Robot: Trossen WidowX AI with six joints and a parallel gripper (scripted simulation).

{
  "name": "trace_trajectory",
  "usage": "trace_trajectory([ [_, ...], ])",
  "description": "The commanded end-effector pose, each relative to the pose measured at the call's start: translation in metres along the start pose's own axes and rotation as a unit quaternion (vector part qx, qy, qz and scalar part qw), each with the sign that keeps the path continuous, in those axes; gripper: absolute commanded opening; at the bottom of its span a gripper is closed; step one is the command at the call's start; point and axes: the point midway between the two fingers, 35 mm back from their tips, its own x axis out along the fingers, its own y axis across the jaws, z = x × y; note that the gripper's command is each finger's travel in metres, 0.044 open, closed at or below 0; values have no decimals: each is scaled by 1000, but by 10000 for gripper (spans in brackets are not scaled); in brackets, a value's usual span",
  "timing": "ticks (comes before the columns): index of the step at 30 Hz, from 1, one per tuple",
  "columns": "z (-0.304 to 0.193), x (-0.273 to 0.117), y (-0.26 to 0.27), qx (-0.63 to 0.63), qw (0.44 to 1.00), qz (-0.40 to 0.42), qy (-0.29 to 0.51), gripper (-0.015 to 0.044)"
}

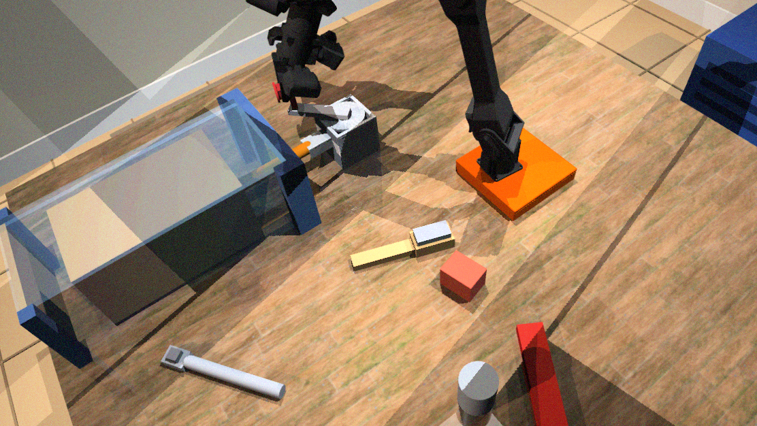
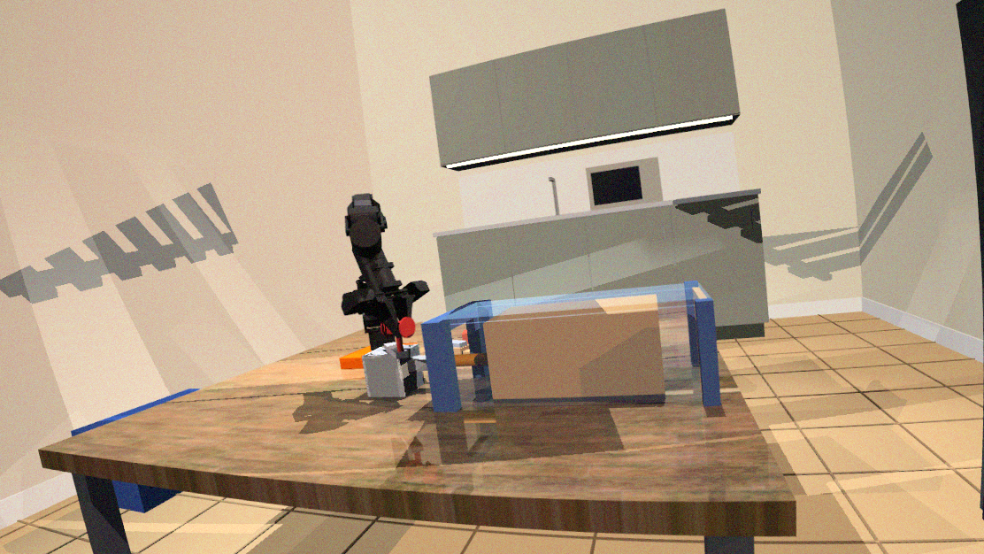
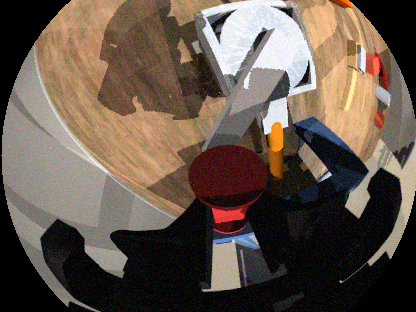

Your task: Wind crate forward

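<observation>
The crate sits flat inside the clear-panelled cubby. A gap shows between its front and the blue mouth frame. The orange strap runs from the crate out to the winch. The crank handle lies across the winch top, its arm pointing outward; its key is hidden. My gripper is shut on the stem under the handle's red knob.
A grey bar with a square end, a yellow-handled tool, a red block, a grey cylinder and a red bar are on the bench. The arm stands on an orange base.
</observation>
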Motion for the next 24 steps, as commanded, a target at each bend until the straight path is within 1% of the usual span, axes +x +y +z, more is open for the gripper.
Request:
trace_trajectory([
  [1, -7, 4, -20, -6, 1000, -23, 6, 0],
  [24, -11, 5, -45, -6, 1000, -24, 6, 0],
])
